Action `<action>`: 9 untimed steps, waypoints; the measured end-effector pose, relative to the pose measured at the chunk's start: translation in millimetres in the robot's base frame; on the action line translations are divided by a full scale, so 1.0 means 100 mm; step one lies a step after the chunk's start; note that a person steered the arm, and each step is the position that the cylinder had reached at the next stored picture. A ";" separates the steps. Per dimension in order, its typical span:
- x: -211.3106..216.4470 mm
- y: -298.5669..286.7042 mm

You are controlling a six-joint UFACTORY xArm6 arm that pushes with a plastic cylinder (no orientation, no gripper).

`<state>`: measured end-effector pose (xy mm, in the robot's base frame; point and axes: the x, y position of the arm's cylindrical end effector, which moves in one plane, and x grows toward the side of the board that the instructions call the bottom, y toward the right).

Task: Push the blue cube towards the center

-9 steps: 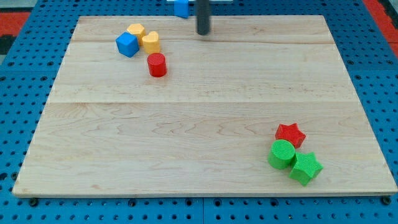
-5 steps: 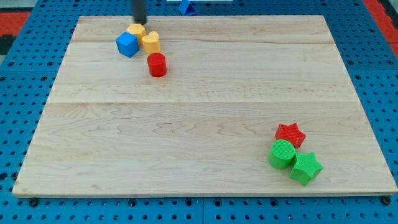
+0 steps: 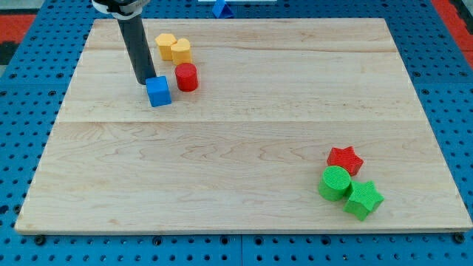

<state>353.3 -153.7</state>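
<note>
My tip [image 3: 145, 81] is a bare rod end with no pincer to open or close. It stands on the wooden board [image 3: 222, 185] in the upper-left part, touching or just beside the blue cube [image 3: 158, 91] from the cube's 10 o'clock side; the rod rises from there toward the view's top.

The blue cube sits on the board toward 10 o'clock from the board's centre, well in from the left edge and clear of the top edge. At its 5 o'clock, toward the centre, the wood lies bare all the way across the middle of the board.

At the cube's 2 o'clock, near it but apart, stands the red cylinder [image 3: 186, 77]. At the cube's 12 o'clock, close to the top edge, two yellow blocks touch each other: the left yellow block [image 3: 165, 46], which looks hexagonal, and the right yellow block [image 3: 180, 50], whose shape I cannot make out surely.

Beyond the top edge, off the board, a small blue piece [image 3: 219, 8] shows partly.

Far off at the board's 4 o'clock corner, a cluster sits near the right and bottom edges: the red star [image 3: 345, 160] on top, the green cylinder [image 3: 335, 182] below it and touching, and the green star-like block [image 3: 363, 199] at the cylinder's 4 o'clock, touching it.
</note>
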 end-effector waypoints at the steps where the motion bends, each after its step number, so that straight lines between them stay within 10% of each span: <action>1: -0.09 -0.04; 9: 1.04 0.67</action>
<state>456.9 -86.2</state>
